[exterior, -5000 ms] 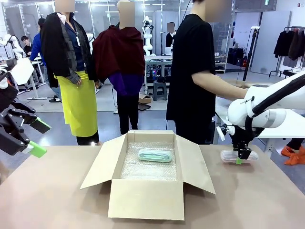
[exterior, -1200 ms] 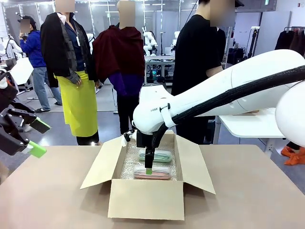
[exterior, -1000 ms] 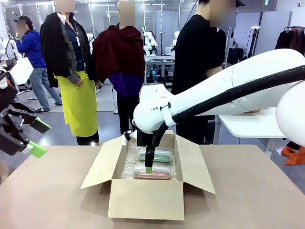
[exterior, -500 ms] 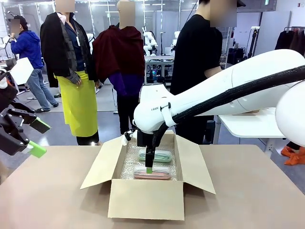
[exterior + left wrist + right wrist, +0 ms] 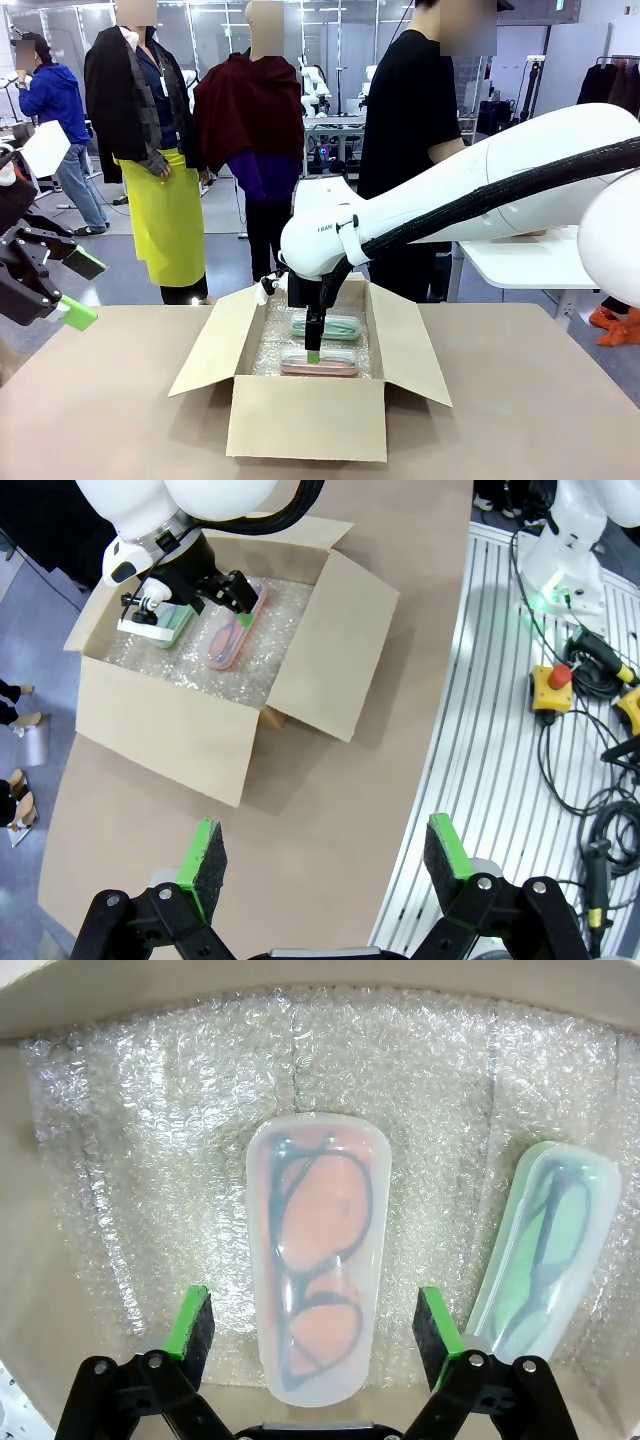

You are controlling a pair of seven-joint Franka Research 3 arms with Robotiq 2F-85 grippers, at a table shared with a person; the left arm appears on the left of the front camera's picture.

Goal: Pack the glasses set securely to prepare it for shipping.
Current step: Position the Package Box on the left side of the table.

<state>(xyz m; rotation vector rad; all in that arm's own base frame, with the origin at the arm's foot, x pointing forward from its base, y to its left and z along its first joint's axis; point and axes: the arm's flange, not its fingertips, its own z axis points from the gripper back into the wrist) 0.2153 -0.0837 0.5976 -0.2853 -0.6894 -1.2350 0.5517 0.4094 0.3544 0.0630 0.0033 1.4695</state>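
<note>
**Front view:** right gripper (image 5: 313, 347) lowered into the open carton (image 5: 305, 420) on the worktop (image 5: 520, 420), above the pale pink case (image 5: 335, 367). The mint-green case (image 5: 335, 326) lies just behind. Left gripper (image 5: 82, 290) raised at the left edge, spread wide.

**Left wrist view:** both cases lie side by side on bubble wrap (image 5: 280, 630).

**Right wrist view:** pads (image 5: 190, 1322) wide apart, straddling the pale pink case without touching it.

Unable to read jaw spread of right claw (image 5: 313, 353) from the front: seen edge-on, one finger behind the other. Found pale pink case (image 5: 338, 362) directly beneath that claw, partly masked by the near finger. Found mint-green case (image 5: 345, 326) just beyond the claw, middle crossed by the same finger. In right wrist view, noted its near end covered by one finger. Noted left claw (image 5: 80, 290) cut off behind its fingers by the picture edge.
</note>
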